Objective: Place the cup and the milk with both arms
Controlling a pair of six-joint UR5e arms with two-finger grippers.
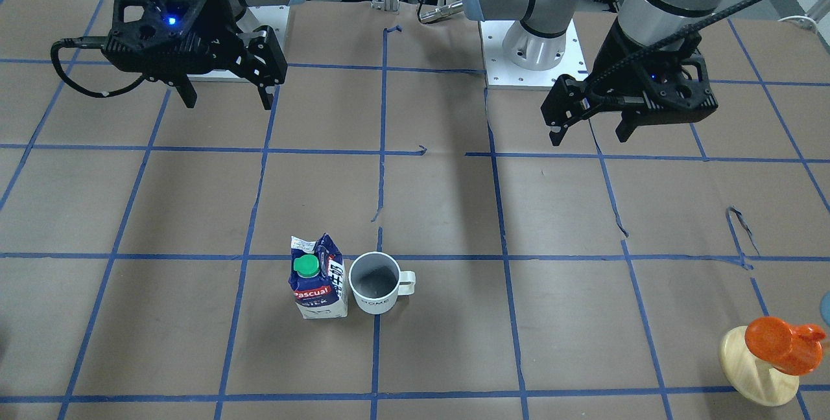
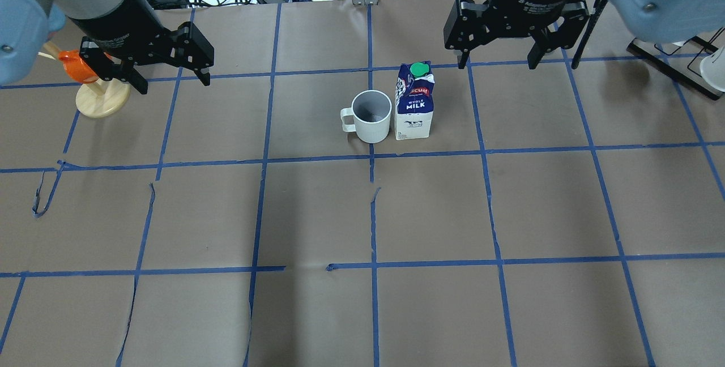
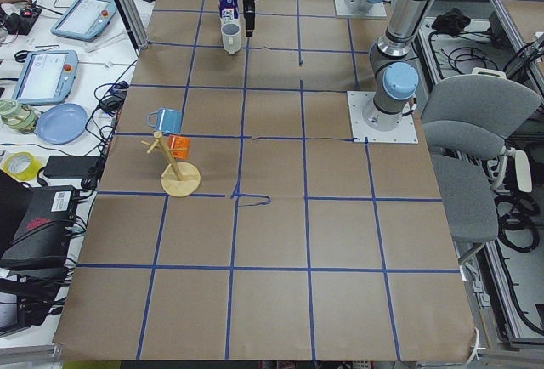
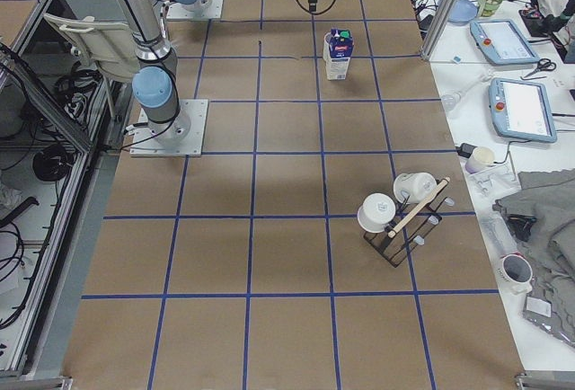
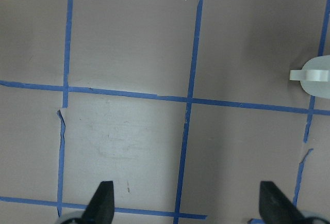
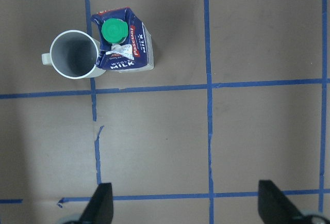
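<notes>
The white mug (image 2: 371,118) stands upright just beside the blue and white milk carton (image 2: 414,103) with its green cap, at the middle of the table's far half. The mug's handle points to my left. Both also show in the front view, mug (image 1: 374,284) and carton (image 1: 316,277), and in the right wrist view, mug (image 6: 75,54) and carton (image 6: 124,48). My left gripper (image 2: 173,81) is open and empty, raised well to the left of the mug (image 5: 317,74). My right gripper (image 2: 498,64) is open and empty, raised to the right of the carton.
An orange cup on a pale wooden stand (image 2: 102,98) sits by my left gripper, at the table's far left. A rack with white mugs (image 4: 400,210) stands at the right end. The arm bases (image 1: 532,50) are on my side. Blue tape lines grid the brown paper.
</notes>
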